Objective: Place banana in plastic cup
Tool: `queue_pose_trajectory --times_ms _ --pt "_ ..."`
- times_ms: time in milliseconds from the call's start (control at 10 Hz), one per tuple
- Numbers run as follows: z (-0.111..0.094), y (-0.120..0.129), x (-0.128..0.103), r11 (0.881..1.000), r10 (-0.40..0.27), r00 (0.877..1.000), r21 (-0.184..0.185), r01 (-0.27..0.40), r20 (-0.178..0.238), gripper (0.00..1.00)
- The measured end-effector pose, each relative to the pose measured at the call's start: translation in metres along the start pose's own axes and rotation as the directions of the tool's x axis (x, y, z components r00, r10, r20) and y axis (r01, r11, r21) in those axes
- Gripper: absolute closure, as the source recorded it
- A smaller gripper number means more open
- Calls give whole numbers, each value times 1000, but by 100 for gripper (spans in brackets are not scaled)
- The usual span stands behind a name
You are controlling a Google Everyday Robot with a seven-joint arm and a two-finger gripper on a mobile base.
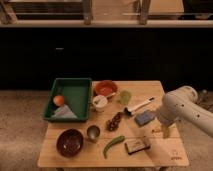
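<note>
The banana (pixel 157 129) shows only as a small yellow patch on the right part of the wooden table (pixel 165 152); the arm hides most of it. My gripper (pixel 166 132) hangs down from the white arm right at the banana, on its right side. I cannot see whether it touches the banana. The plastic cup (pixel 125 96), pale yellow-green, stands upright at the back middle of the table, to the right of the red bowl (pixel 105 89) and well to the left of and behind the gripper.
A green tray (pixel 75 90) holding an orange (pixel 59 100) sits at the left. A white cup (pixel 100 103), grapes (pixel 115 121), metal cup (pixel 93 132), dark bowl (pixel 70 141), green vegetable (pixel 113 145), dark block (pixel 137 145), blue sponge (pixel 145 118) and white-handled tool (pixel 140 106) lie around.
</note>
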Motion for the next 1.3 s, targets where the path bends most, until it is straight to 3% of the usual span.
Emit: queue_pose_trajectory --times_ms 700,1300 --pt "28 19 23 992 121 991 18 -122 52 20" --pt "54 25 37 984 176 981 10 -178 81 20"
